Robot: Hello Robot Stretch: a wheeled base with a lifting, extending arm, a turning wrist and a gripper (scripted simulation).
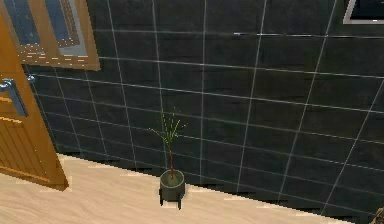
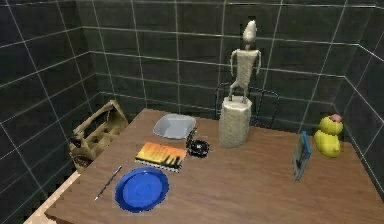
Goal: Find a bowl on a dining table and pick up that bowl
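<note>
Grey squarish bowl [image 2: 174, 126] sits on the wooden counter [image 2: 250, 190], far side, left of the statue [image 2: 240, 85]. Flat orange-striped thing [image 2: 161, 156] just in front of it, blue plate [image 2: 141, 189] nearer still. Yellow toy [image 2: 329, 135] well off right. Forward view: potted plant [image 1: 172, 165] on the floor by the dark tiled wall [image 1: 250, 90]. Claw state: can't tell.

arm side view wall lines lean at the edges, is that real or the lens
arm side view: the tiled wall leans only in the picture, the statue mid-frame stands straight; forward view: the door at the left leans the same way
</note>
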